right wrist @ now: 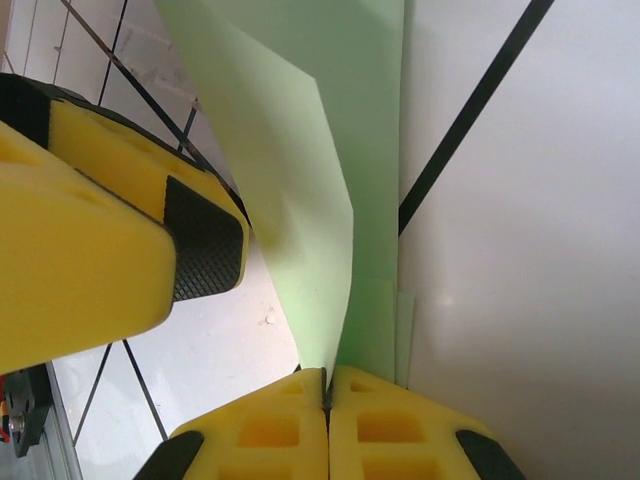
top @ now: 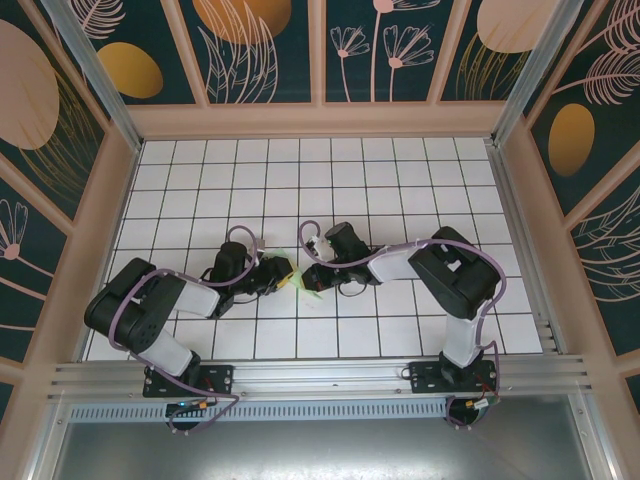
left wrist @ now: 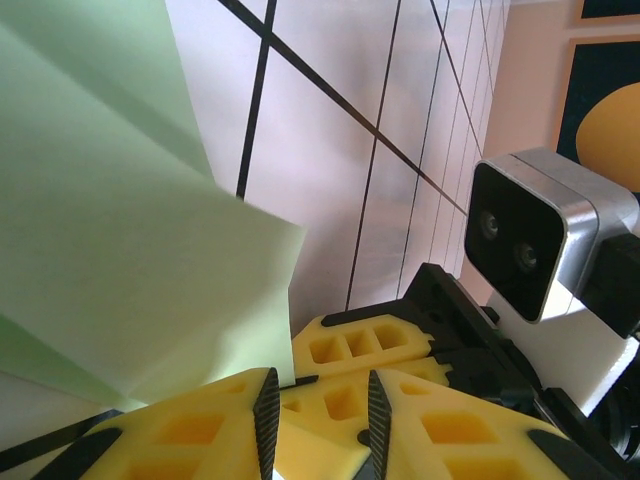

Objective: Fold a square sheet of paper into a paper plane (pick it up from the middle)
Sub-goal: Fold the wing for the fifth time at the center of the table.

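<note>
The square sheet of paper (top: 304,292) is pale mint green, folded and creased, and stands up off the tiles between the two grippers at the table's middle. My right gripper (right wrist: 327,375) is shut on the bottom of a raised flap of the paper (right wrist: 330,200), fingertips pressed together with the sheet's edge between them. My left gripper (left wrist: 322,385) has its jaws apart with no paper in the gap. The paper (left wrist: 120,250) rises just left of its left finger. The right gripper's yellow fingers (left wrist: 365,345) sit right beyond that gap. One left finger (right wrist: 100,220) stands beside the flap.
The white tiled table (top: 400,170) stretches behind the grippers, walled by patterned panels. The right wrist camera housing (left wrist: 530,240) is very near the left gripper. Both arms (top: 150,300) (top: 450,270) reach inward from the aluminium rail (top: 320,375) at the near edge.
</note>
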### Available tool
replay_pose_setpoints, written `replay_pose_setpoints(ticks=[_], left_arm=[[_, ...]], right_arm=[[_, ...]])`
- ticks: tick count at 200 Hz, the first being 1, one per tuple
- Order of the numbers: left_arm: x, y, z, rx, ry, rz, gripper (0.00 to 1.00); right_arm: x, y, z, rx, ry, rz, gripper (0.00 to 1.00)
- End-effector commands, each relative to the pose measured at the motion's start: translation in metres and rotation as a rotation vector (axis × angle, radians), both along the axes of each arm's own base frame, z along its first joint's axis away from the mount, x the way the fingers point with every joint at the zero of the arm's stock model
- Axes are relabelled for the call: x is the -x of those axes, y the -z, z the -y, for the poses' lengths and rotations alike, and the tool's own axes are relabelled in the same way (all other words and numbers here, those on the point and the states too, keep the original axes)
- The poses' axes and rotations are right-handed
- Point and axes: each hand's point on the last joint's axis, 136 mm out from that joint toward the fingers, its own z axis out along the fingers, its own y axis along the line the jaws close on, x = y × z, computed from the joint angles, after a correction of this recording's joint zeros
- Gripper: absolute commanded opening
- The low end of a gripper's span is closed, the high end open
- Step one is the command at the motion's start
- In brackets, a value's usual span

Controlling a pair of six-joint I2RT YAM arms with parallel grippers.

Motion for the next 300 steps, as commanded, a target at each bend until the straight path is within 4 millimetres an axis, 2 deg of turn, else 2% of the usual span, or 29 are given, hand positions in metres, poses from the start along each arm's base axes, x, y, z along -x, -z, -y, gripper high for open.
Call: replay_pose_setpoints(ticks=[1, 41, 97, 119, 152, 245, 300], left_arm=[[0.001, -0.003, 0.004, 0.014, 0.020, 0.021, 0.33], [-0.001, -0.001, 0.008, 0.024, 0.036, 0.014, 0.32], [0.001, 0.022, 0.001, -0.047, 0.015, -0.041, 0.31], [0.002, 0.035, -0.005, -0.107, 0.001, -0.073, 0.30], [0.005, 0.047, -0.011, -0.161, -0.003, -0.099, 0.29], [0.007, 0.054, -0.013, -0.179, -0.005, -0.116, 0.26], [0.006, 0.054, -0.014, -0.183, -0.009, -0.119, 0.25]], right_arm=[[0.004, 0.010, 0.000, 0.017, -0.020, -0.039, 0.08], [0.005, 0.014, 0.000, 0.026, -0.023, -0.056, 0.08], [0.005, 0.013, 0.001, 0.033, -0.018, -0.058, 0.09], [0.002, 0.003, 0.000, 0.020, -0.011, -0.052, 0.12], [0.002, -0.019, -0.004, -0.024, -0.006, -0.048, 0.23], [0.009, -0.023, 0.011, 0.011, 0.033, -0.081, 0.23], [0.014, -0.010, 0.015, 0.042, 0.023, -0.114, 0.22]])
